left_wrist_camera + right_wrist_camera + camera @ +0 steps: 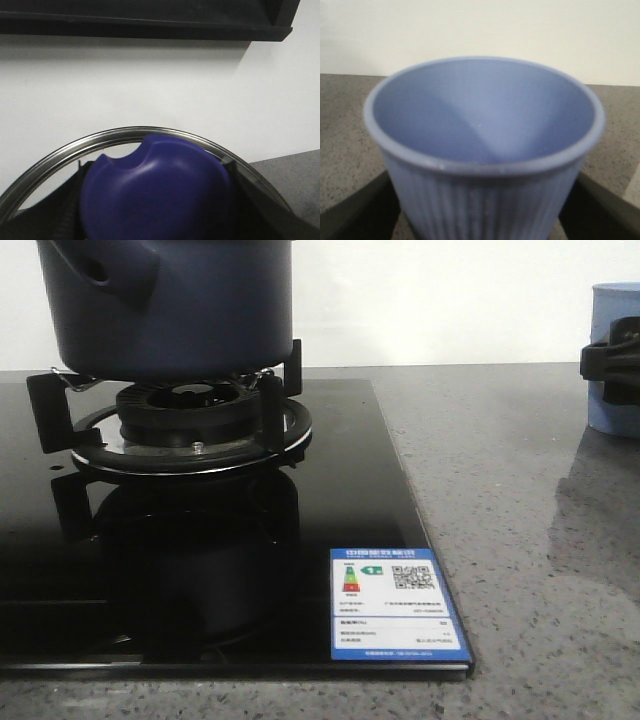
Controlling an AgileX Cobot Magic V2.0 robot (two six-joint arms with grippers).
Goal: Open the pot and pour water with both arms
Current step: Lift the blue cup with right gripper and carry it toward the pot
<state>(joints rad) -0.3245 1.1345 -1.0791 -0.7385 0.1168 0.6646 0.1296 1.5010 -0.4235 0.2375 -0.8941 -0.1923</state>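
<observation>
The dark navy pot (pixel 170 305) stands on the gas burner (pixel 190 425) at the far left; its top is cut off by the frame. In the left wrist view my left gripper (pixel 155 202) is shut on the lid's blue knob (pixel 160 190), with black fingers (pixel 67 212) on either side. The lid's steel rim (pixel 150 131) arcs round the knob. Whether the lid rests on the pot does not show. My right gripper (pixel 480 222) is shut on the pale blue ribbed cup (pixel 485 115), which looks empty. In the front view the cup (pixel 615 315) is at the right edge, with a black gripper part (pixel 608 362) across it.
The black glass hob (pixel 200 570) carries a blue-and-white energy label (pixel 398 605) at its front right corner. Grey speckled counter (pixel 520 540) lies between hob and cup. A white wall is behind, and a dark shelf (pixel 150 20) shows above in the left wrist view.
</observation>
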